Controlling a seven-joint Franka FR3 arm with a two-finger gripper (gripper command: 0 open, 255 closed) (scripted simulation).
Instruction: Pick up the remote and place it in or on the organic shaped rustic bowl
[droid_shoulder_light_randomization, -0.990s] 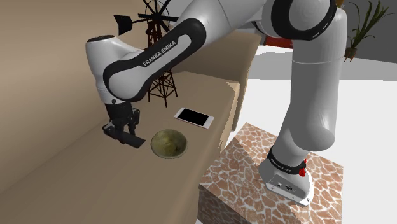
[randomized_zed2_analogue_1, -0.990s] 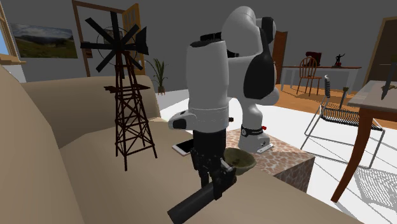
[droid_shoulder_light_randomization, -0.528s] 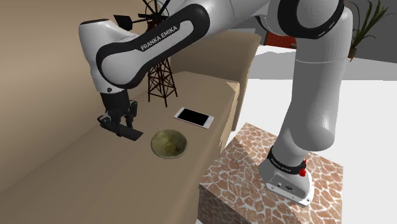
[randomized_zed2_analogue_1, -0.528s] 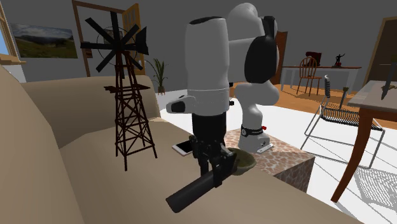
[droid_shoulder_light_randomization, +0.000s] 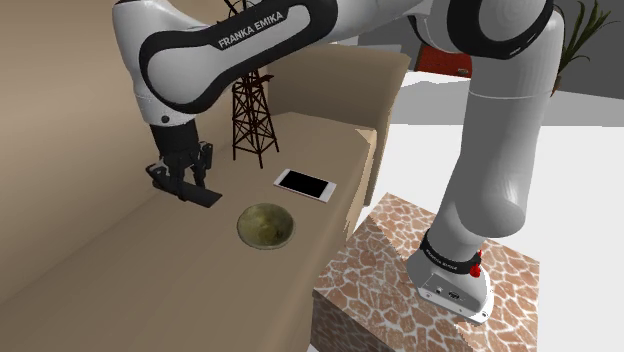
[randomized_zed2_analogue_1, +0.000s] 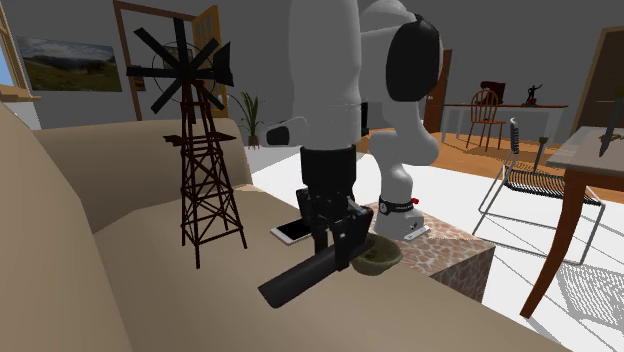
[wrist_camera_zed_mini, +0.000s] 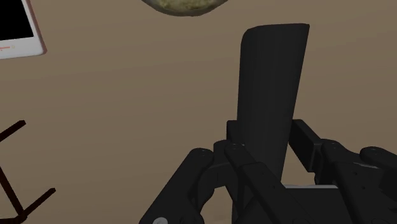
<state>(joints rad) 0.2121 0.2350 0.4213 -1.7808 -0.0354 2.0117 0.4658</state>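
Grip check: the remote (randomized_zed2_analogue_1: 300, 282) is clamped between the two black fingers of the gripper (droid_shoulder_light_randomization: 184, 182). They press on its narrow sides near its middle, so the dark bar projects on both sides of the fingers. In the second exterior view one end dips lower than the other. I judge it clear of the tan surface (droid_shoulder_light_randomization: 170, 270), though the gap under the low end looks slight and I cannot confirm it from the shoulder view. I read the hold near the middle as suiting a flat, slim bar, since the fingers span its width, not its length. The bowl (droid_shoulder_light_randomization: 266, 224), mottled olive-brown, round in outline and empty, sits on the same surface near the gripper, toward the shoulder view's right, roughly between the gripper and the stand (droid_shoulder_light_randomization: 400, 262). A white phone (droid_shoulder_light_randomization: 305, 184) with a black screen lies flat just beyond the bowl, apart from it, and a dark wire windmill model (droid_shoulder_light_randomization: 250, 120) stands farther back; I judge both outside the direct path. My assessment is that the pick is done and the carry to the bowl is the step in hand. One risk is noted: the fingers hold only the middle, so the bar may pivot in the fingers. I would centre it over the bowl and lower before opening, since its length may exceed the bowl's span and it may end up resting across the rim
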